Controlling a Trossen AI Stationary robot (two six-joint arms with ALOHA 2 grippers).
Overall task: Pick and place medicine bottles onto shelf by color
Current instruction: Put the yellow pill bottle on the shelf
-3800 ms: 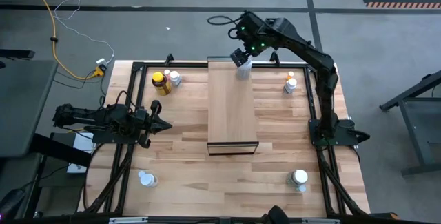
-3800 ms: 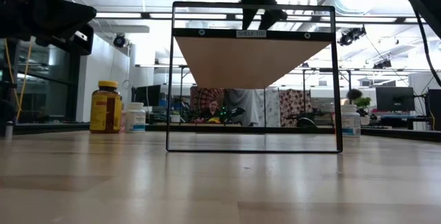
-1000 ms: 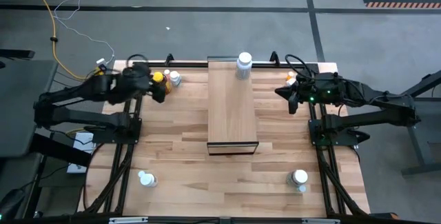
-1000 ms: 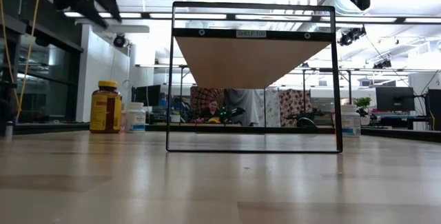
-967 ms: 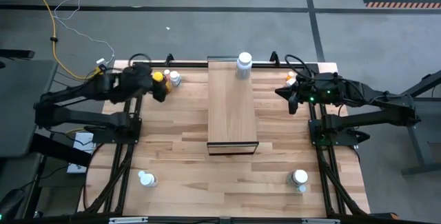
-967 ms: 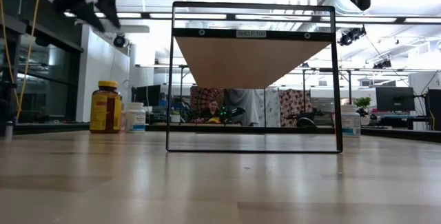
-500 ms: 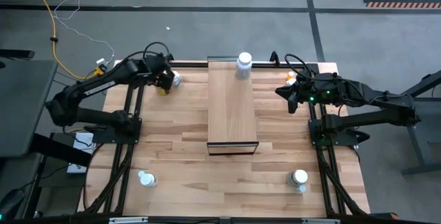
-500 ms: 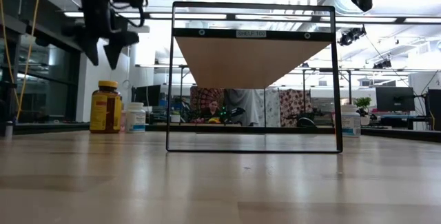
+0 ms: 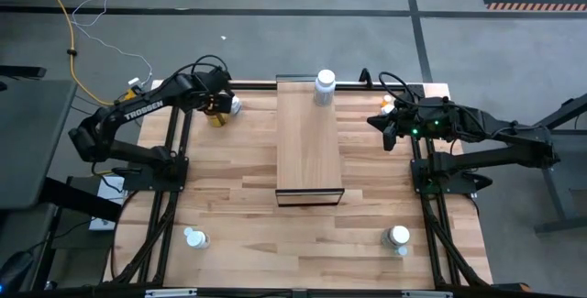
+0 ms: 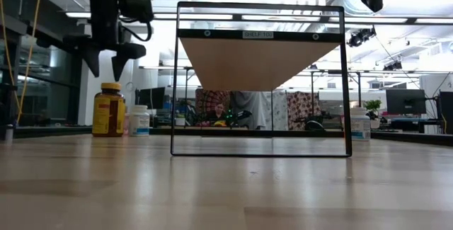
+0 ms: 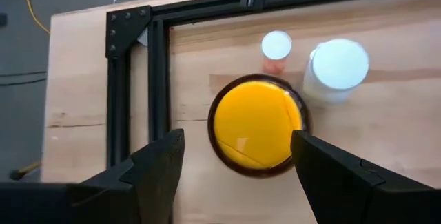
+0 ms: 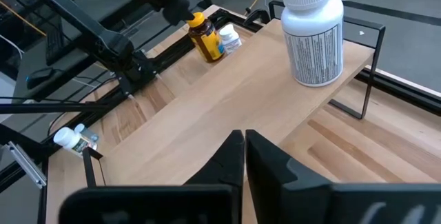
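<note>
Meanwhile, within the last half second the left pincer, fingers spread, had been lowered directly over the amber bottle at the bench's far-left corner, so a grasp seemed imminent, while the right pincer, pressed together, was kept beside the shelf.
</note>
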